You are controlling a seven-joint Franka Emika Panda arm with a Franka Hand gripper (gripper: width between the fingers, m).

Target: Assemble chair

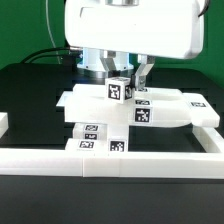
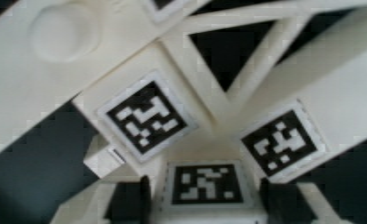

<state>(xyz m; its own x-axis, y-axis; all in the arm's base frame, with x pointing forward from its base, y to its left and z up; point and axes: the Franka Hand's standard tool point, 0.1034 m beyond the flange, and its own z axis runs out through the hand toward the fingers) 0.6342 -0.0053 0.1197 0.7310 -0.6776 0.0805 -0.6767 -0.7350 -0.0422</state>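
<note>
Chair [image 1: 135, 108]: matte white panels and bars with black-and-white square tags, laid on the black counter [image 1: 30, 90] against the low white border wall [image 1: 110, 160].
Jaws: closed on a small tagged block [image 1: 121, 89] of the chair.
Hidden: the arm's upper part is cut off; joints are blurred in the wrist view.

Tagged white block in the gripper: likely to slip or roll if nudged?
The small tagged block looks rigid, with flat faces, so it probably won't roll. Its matte plastic probably grips fairly well. Sitting high between the gripper fingers, above the chair panels, it might tip if released.
</note>
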